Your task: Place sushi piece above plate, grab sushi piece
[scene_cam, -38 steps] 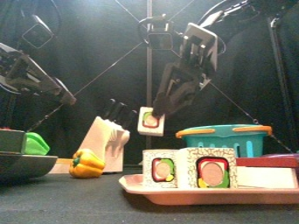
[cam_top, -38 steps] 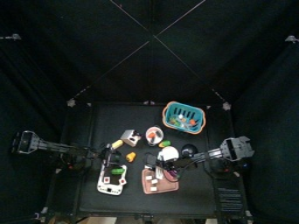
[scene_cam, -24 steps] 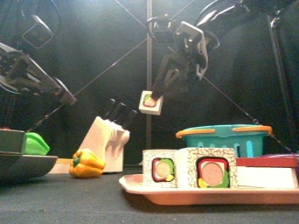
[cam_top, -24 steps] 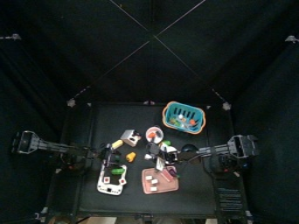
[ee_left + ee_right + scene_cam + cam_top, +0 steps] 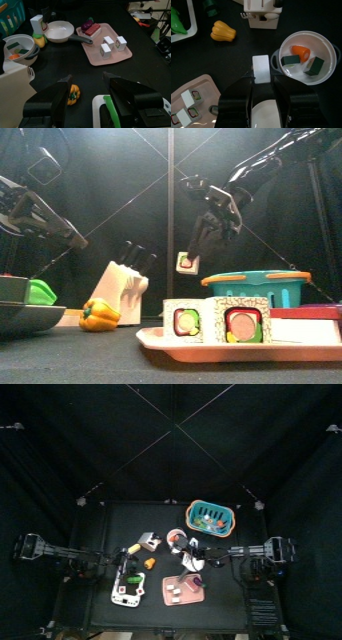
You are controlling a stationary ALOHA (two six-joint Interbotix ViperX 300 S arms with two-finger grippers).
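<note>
My right gripper [image 5: 191,256] is shut on a sushi piece [image 5: 189,261], a white block with a green and pink filling, and holds it in the air left of the teal basket [image 5: 257,283]. In the right wrist view the sushi piece [image 5: 260,70] sits between the jaws beside a white bowl [image 5: 308,57]. A small white frying pan shows in the left wrist view, left of the pink tray [image 5: 100,57]. My left gripper [image 5: 88,77] is open and empty, over the table's left part [image 5: 124,570].
The pink tray [image 5: 201,340] at the front carries several sushi pieces [image 5: 223,320]. A white knife block [image 5: 123,288], a yellow pepper [image 5: 98,313] and a green pepper [image 5: 40,291] in a dish stand at the left. The bowl holds orange and green pieces.
My right gripper, still holding the sushi piece, rose, then moved right towards the teal basket and came down a little. The left arm has not moved.
</note>
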